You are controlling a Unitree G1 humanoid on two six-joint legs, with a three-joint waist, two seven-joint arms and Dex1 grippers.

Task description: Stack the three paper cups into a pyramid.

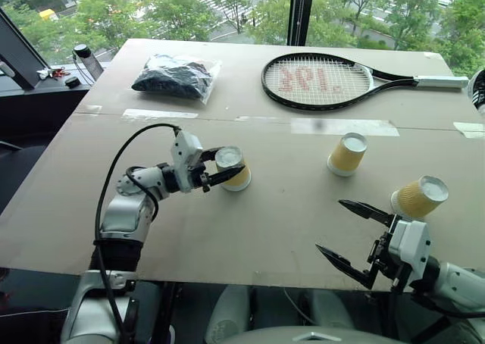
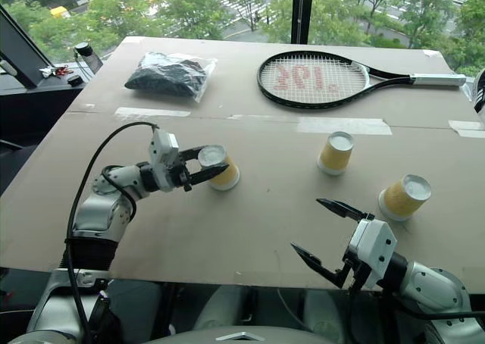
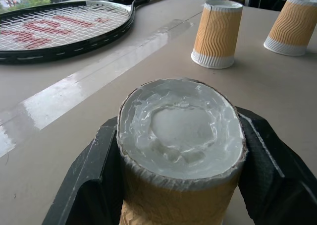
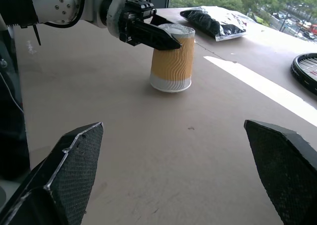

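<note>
My right hand [image 1: 358,236] hangs wide open at the surface's [image 1: 250,230] near edge. My left hand [image 1: 224,170] grips one upside-down cup [image 1: 233,168] standing mid-surface. Two other cups [image 1: 347,154] [image 1: 418,197] stand apart toward the right edge; a racket [image 1: 318,80] lies beyond.

Both arms are silver-grey metal with black joints. A black cable loops over the left arm [image 1: 125,207]. Each wrist carries a white boxy block, and each gripper has two black, textured, pointed fingers [image 4: 69,170].
</note>
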